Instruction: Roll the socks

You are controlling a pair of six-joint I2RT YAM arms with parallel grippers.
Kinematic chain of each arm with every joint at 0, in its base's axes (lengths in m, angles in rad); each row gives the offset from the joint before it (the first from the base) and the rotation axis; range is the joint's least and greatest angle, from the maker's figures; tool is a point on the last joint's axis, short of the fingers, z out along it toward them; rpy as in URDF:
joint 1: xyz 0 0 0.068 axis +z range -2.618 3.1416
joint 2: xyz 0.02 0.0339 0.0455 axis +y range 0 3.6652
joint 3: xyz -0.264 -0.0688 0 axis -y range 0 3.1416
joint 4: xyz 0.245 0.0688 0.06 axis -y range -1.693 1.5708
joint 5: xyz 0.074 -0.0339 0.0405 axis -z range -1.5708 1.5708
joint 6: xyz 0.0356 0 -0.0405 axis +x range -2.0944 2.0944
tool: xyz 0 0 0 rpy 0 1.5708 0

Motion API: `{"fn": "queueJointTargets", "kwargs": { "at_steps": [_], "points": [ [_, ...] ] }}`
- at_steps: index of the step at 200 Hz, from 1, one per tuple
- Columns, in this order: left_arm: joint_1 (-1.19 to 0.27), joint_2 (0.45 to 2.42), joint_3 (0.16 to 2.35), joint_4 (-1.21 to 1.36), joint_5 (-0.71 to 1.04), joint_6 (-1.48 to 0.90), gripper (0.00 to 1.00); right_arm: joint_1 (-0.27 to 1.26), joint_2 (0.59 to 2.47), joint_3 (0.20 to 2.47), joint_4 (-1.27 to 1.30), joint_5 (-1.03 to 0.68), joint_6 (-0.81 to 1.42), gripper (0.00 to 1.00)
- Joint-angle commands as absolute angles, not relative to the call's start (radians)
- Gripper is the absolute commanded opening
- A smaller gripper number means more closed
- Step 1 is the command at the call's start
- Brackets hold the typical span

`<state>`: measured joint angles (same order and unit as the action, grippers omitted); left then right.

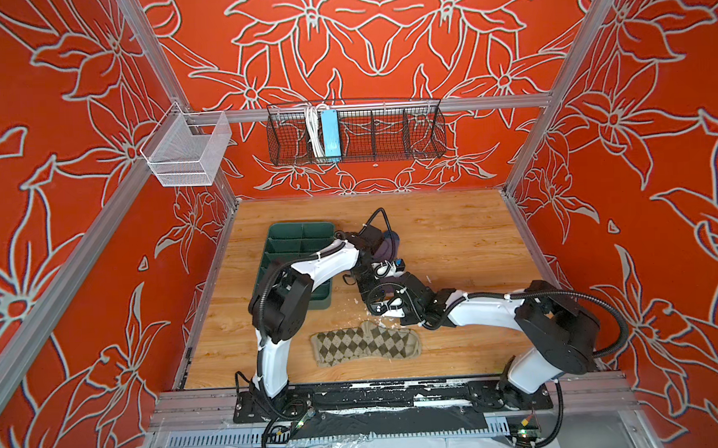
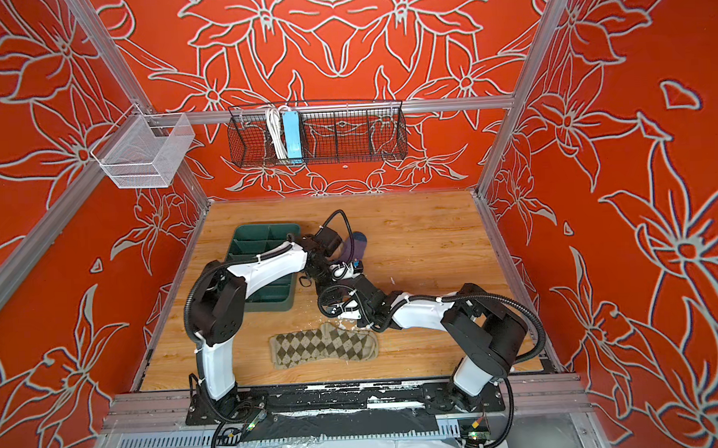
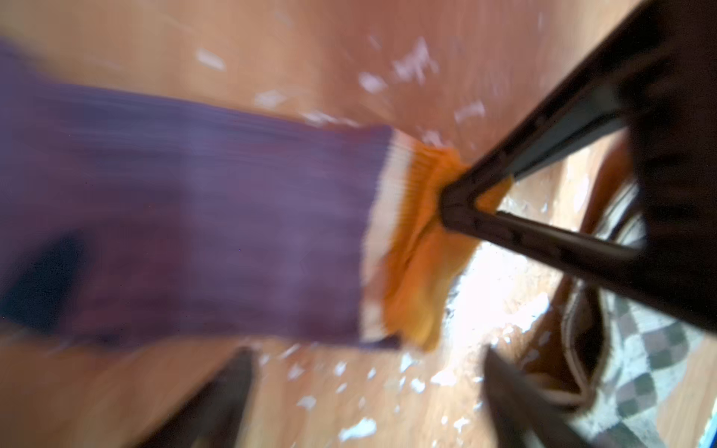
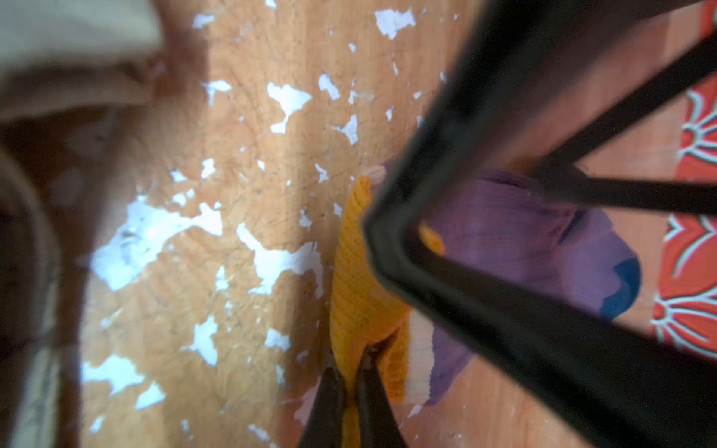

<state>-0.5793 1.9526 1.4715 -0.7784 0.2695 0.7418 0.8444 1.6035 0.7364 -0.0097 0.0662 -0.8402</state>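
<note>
Presently, the items are as follows.

Item 1: purple ribbed sock point(image 3: 194, 213), soft fabric, navy toe, mustard-yellow cuff. It sits mid-table between the two wrists, with its toe pointing to the far side in both top views point(image 1: 385, 244) point(image 2: 352, 248). Blur hides whether it lies fully flat.

Item 2: beige sock with olive-brown argyle diamonds point(image 1: 366, 343). It lies flat near the front edge, apart from item 1, and nothing touches it.

Item 3: right gripper point(image 4: 351, 372), with black fingers. The jaws are pinched together on the yellow cuff of item 1, taking only a thin bite of the rim.

Item 4: left gripper point(image 3: 366, 360). Its jaws are spread wide and hold nothing, poised just over the cuff end of item 1.

Item 5: wood-grain table point(image 1: 453, 237), its surface chipped into white flakes point(image 4: 155, 232).

Item 6: dark green divided plastic tray point(image 1: 295, 236), at the left, partly under the left arm.

Hazards, as judged:
- The narrow pinch on the stretchy rim may slip off under pull.
- A turn started from one corner may skew, giving a loose, cone-shaped roll.
- The sock may drag along the table rather than curl, since nothing pins its toe.
- The two grippers are crowded at the cuff and may knock fingers.
- Flakes may catch in the ribbing.
</note>
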Motion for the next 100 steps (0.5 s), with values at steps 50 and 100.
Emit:
{"fn": "queueJointTargets", "kwargs": {
  "at_steps": [50, 100],
  "points": [
    [-0.441, 1.471, 1.115, -0.057, -0.139, 0.465, 0.98, 0.800, 1.607, 0.813, -0.291, -0.097, -0.772, 0.00],
    [-0.230, 1.077, 0.849, 0.240, -0.033, 0.121, 0.97, 0.749, 1.681, 0.941, -0.516, -0.245, -0.719, 0.00]
  ]
}}
